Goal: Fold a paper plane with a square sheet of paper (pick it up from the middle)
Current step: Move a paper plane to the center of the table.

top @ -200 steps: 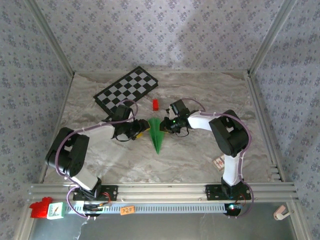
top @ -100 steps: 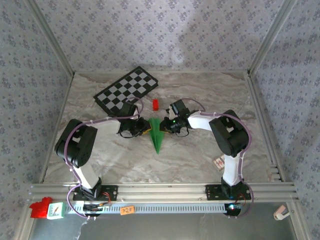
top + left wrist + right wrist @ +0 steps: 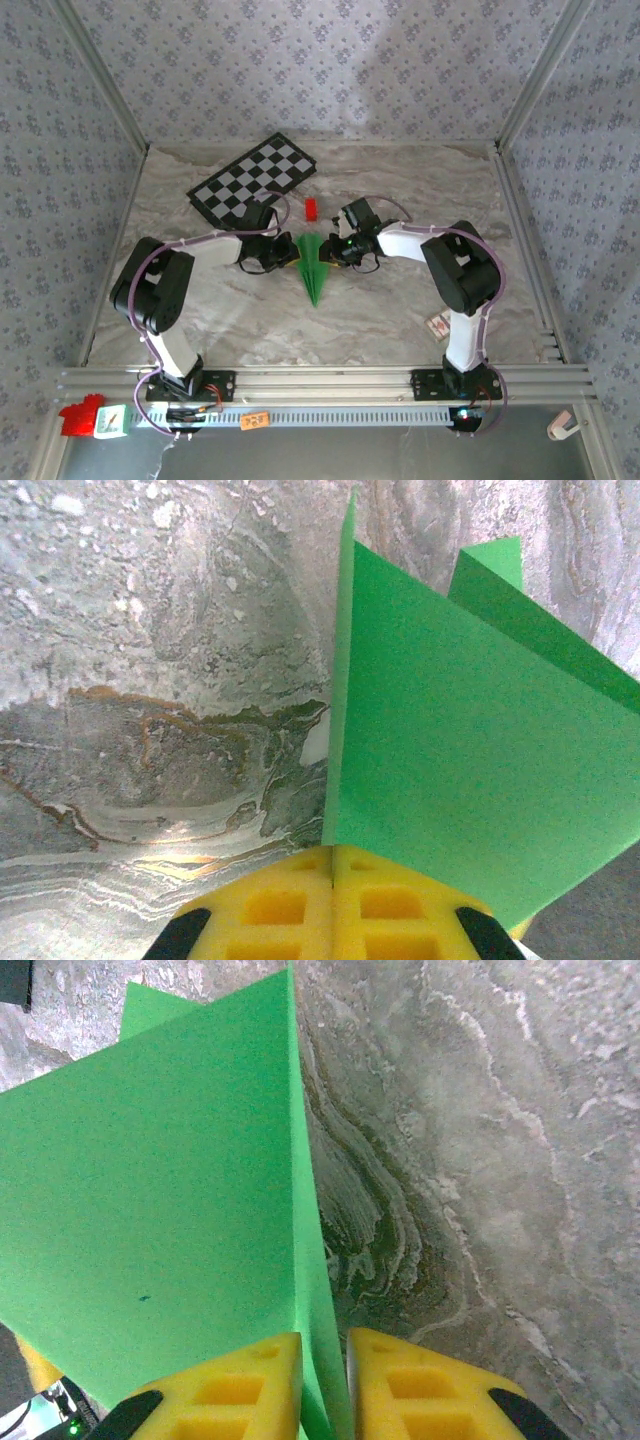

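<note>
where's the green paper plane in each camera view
top external: paper plane mid-picture, between left gripper and right gripper, tip toward the arm bases.
left wrist: paper plane covers the right half, rising from the bottom edge.
right wrist: paper plane covers the left half, rising from the bottom edge.
shared landmark: the marbled table, beside the paper in both wrist views.

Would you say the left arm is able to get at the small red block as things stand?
Probably not yet: the red block lies close by, but the left fingers are shut on the folded green paper.
</note>
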`<action>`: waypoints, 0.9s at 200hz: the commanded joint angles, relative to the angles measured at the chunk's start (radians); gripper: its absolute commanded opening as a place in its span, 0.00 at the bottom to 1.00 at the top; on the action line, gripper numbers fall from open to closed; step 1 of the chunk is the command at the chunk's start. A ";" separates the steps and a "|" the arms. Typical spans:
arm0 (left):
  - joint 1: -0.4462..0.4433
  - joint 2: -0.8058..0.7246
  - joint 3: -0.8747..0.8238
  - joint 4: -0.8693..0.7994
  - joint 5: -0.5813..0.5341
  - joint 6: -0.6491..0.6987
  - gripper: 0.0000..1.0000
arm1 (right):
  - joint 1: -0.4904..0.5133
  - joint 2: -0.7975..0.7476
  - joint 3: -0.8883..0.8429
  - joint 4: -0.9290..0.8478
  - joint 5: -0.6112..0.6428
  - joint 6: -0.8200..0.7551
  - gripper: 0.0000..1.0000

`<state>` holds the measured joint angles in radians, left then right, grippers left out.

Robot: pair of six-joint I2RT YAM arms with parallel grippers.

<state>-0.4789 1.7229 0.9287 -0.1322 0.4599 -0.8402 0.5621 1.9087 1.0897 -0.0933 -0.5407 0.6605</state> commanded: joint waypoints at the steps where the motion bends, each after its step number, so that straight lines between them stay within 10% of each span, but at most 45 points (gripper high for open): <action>1: -0.005 0.013 0.029 -0.035 0.002 0.039 0.02 | -0.008 -0.036 -0.014 -0.029 -0.015 -0.023 0.25; 180: 0.005 -0.044 -0.028 -0.089 -0.122 -0.011 0.11 | -0.020 -0.070 -0.077 0.022 0.045 0.018 0.08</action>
<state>-0.4778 1.7256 0.9218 -0.1833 0.3901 -0.8215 0.5453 1.8519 1.0336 -0.0799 -0.5194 0.6582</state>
